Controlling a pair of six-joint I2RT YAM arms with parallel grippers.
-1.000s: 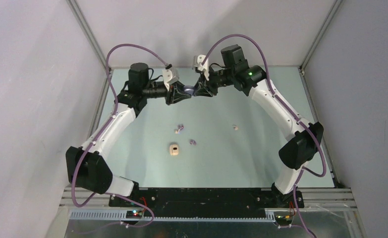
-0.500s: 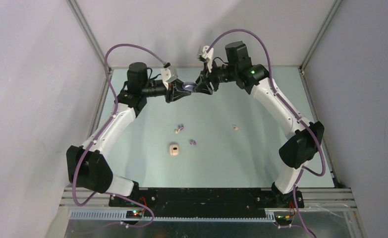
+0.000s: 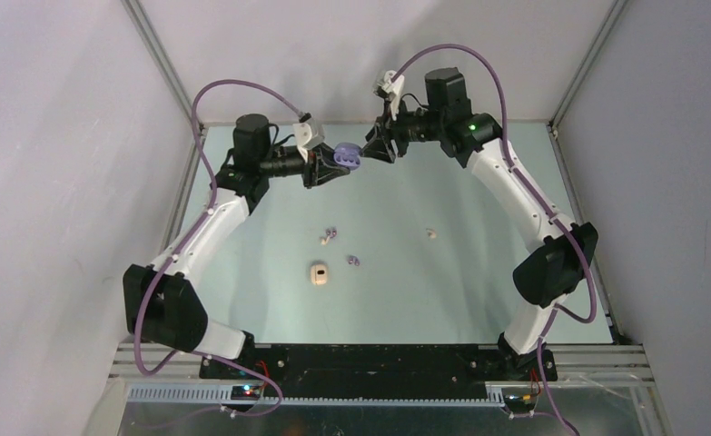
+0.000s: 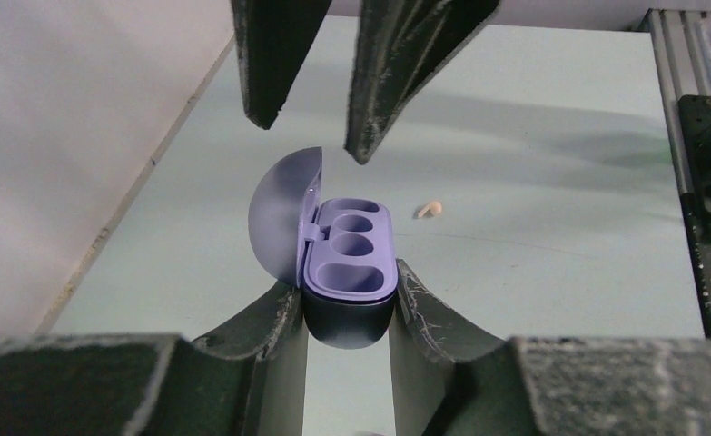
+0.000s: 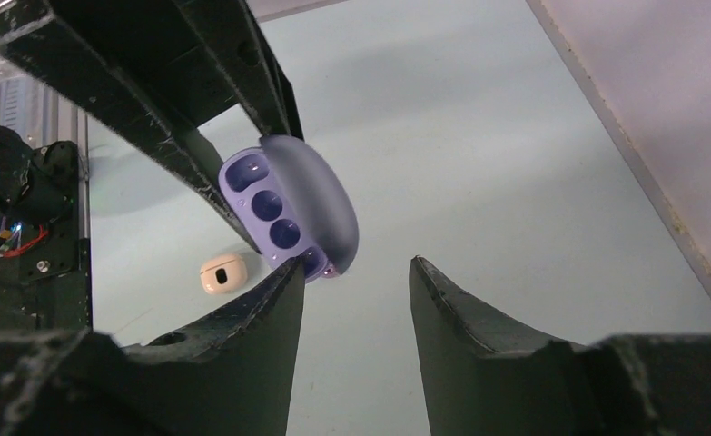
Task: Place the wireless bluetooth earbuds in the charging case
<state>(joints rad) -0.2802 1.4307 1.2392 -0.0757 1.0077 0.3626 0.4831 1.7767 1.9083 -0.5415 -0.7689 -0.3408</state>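
Note:
A lilac charging case is held up off the table with its lid swung open and its wells empty. My left gripper is shut on the case's dark lower body. In the top view the case sits at the left gripper's tip, and my right gripper stands open just right of it, touching nothing. In the right wrist view the right gripper is empty, with the case in front. Two lilac earbuds and two cream ones lie on the table.
A shut cream charging case lies on the green table near the middle, also seen as the cream case. A cream earbud lies beyond the held case. Grey walls with metal corner rails close in the back and sides.
My right gripper has opened and drawn back up and to the right, away from the lilac case. The case's lid now stands open. The left gripper keeps its hold.

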